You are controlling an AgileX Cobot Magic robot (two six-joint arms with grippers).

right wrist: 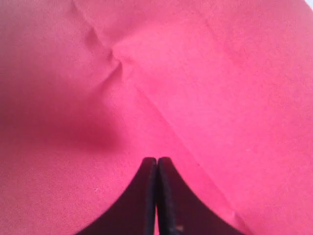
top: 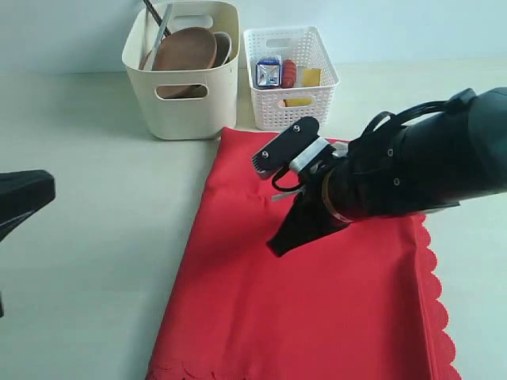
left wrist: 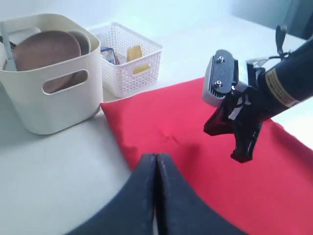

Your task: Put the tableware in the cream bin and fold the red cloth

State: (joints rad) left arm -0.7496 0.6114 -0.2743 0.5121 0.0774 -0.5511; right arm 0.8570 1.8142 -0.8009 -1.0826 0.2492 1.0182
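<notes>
Right gripper (top: 283, 244) shut, empty, over cloth (top: 238, 309) middle; left gripper (left wrist: 156, 158) shut too. Open, pinch a corner, fold flat.

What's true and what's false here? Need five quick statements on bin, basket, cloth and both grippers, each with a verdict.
1. The wooden plate sits inside the cream bin. True.
2. The right gripper is wide open. False: its jaws are shut with nothing between them, over the red cloth.
3. The white lattice basket stands right beside the cream bin. True.
4. The red cloth is stuffed in the basket. False: it lies on the table.
5. The left gripper holds a spoon. False: it is shut and empty.
</notes>
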